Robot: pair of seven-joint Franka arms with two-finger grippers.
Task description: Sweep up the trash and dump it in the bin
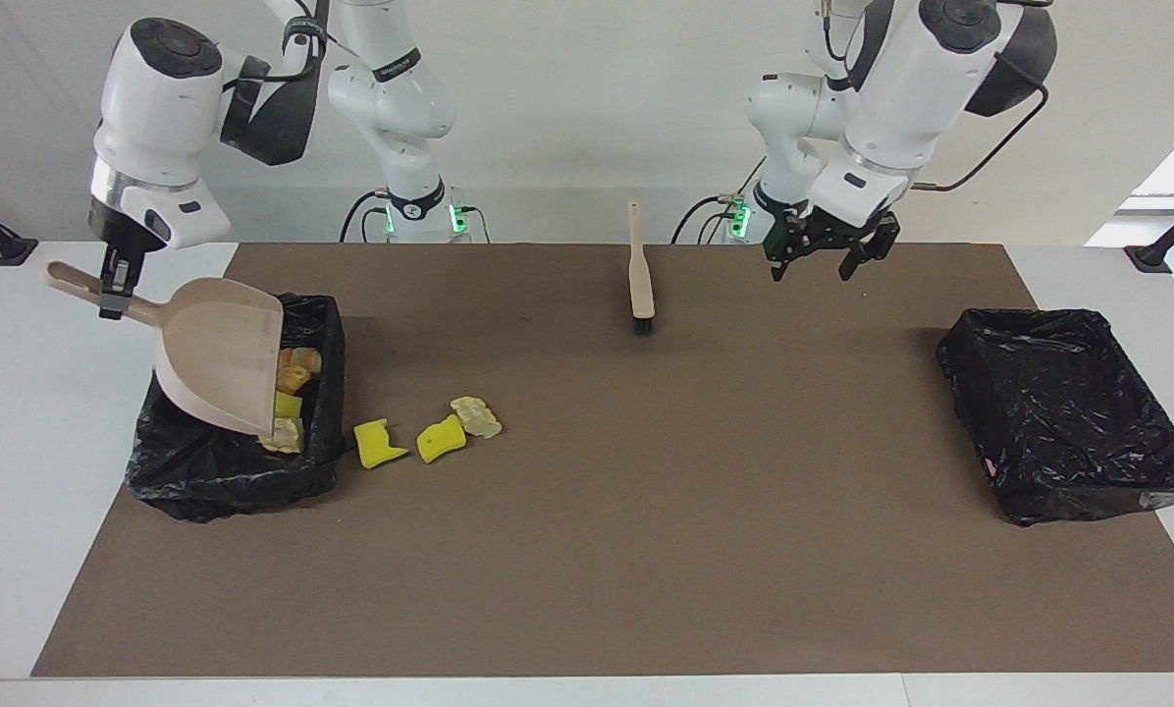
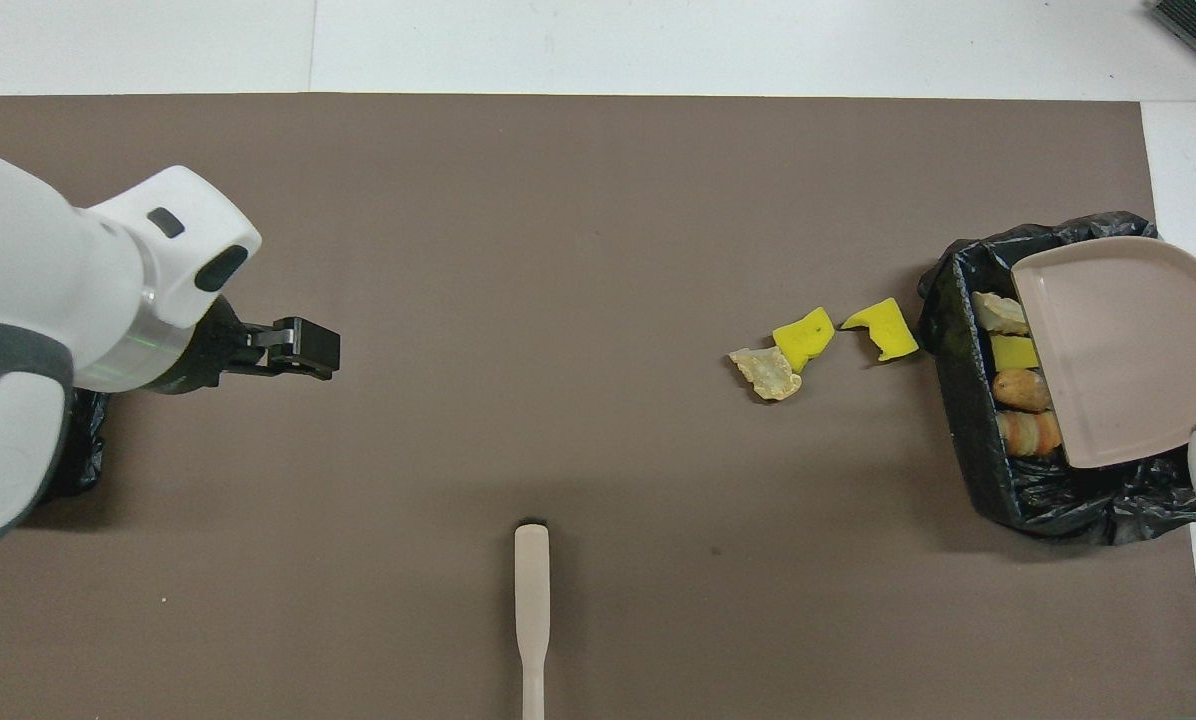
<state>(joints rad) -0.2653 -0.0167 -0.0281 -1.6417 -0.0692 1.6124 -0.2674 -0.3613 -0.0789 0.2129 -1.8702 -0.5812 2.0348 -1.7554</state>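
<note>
R gripper [image 1: 114, 295] is clenched on the dustpan [image 1: 222, 353] handle, pan tipped steeply w/ its lip down inside the bin [image 1: 234, 471] at the R arm's end of the table. Just under and beside that lip, inside the bin: four trash bits, i.e. a pale lump [image 2: 998, 312], a yellow chunk [image 2: 1013, 352], a brown lump [image 2: 1020, 390] and a striped orange lump [image 2: 1028, 432]. Three more lie on the mat [image 1: 646, 550] beside the bin, toward the table's middle, apart from both grippers: two yellow sponge chunks [image 1: 379, 442] [image 1: 441, 438] and a beige lump [image 1: 476, 416].

L gripper [image 1: 821, 257] is released, jaws spread, holding nothing, up over the mat near the second bin [image 1: 1068, 412]. The brush [image 1: 640, 270] lies on the mat mid-table, close to the robots, apart from it.
</note>
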